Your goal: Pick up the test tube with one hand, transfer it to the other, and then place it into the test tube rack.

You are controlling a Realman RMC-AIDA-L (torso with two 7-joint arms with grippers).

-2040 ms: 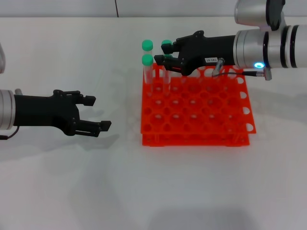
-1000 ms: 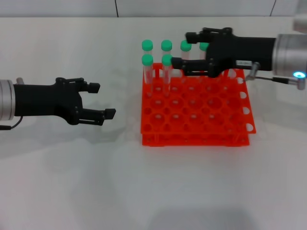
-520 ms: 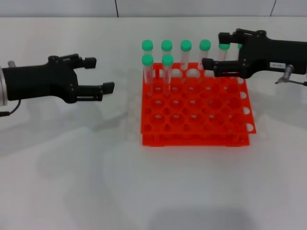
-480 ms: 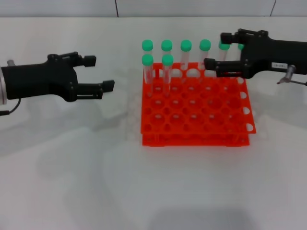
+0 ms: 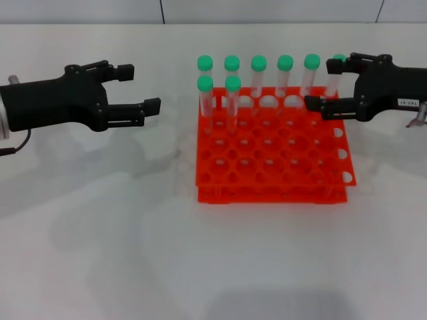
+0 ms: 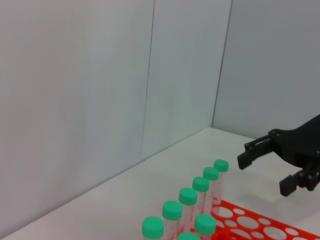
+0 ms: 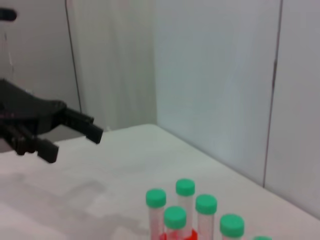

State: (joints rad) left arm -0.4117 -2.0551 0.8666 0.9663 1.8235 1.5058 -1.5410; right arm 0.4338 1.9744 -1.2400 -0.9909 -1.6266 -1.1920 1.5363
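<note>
The test tube rack (image 5: 272, 148) sits toward the far edge of the tabletop (image 5: 200, 267), right of centre. Eight green-capped tubes stand upright in it: six in the far row and two in the second row at the rack's left end. The test tube (image 5: 232, 100) judged most recently placed is the second-row tube beside the left corner tube; its long axis is vertical.

The right hand (image 5: 328, 85), bearing the white label, hovers above the rack's far right corner. Its fingers are spread and hold nothing. It points toward the tabletop's left edge.

The left hand (image 5: 143, 90), unlabelled, hovers over the left part of the tabletop, well apart from the rack. Its fingers are likewise spread and empty, pointing toward the rack.

No loose tube is visible on the tabletop. The placing step appears complete. The right hand is nearer the seated tubes, which lie to its left.
</note>
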